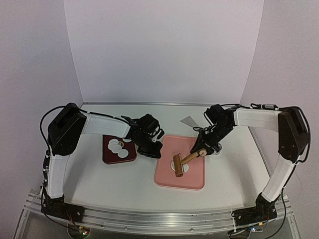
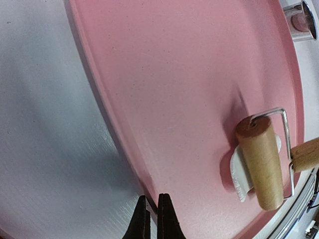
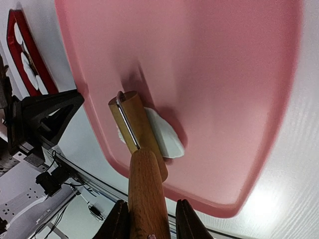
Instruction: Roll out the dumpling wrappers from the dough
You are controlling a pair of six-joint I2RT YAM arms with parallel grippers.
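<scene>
A flattened white dough (image 2: 237, 172) patch lies on the pink board (image 1: 172, 181), with the barrel of a wooden roller (image 1: 178, 166) resting across it. My right gripper (image 3: 149, 219) is shut on the roller's handle (image 3: 147, 186), and the dough (image 3: 167, 139) pokes out to the right of the barrel. Several round white dumpling wrappers (image 1: 117, 147) sit on a dark red plate (image 1: 110, 158) left of the board. My left gripper (image 2: 152, 219) is shut, its tips at the pink board's left rim (image 2: 107, 129).
A small metal ring cutter (image 2: 304, 20) stands just off the board's far corner. A spatula with a grey triangular blade (image 1: 189, 121) lies on the table behind the board. White walls enclose the table on three sides, and a metal rail (image 1: 159, 219) runs along the near edge.
</scene>
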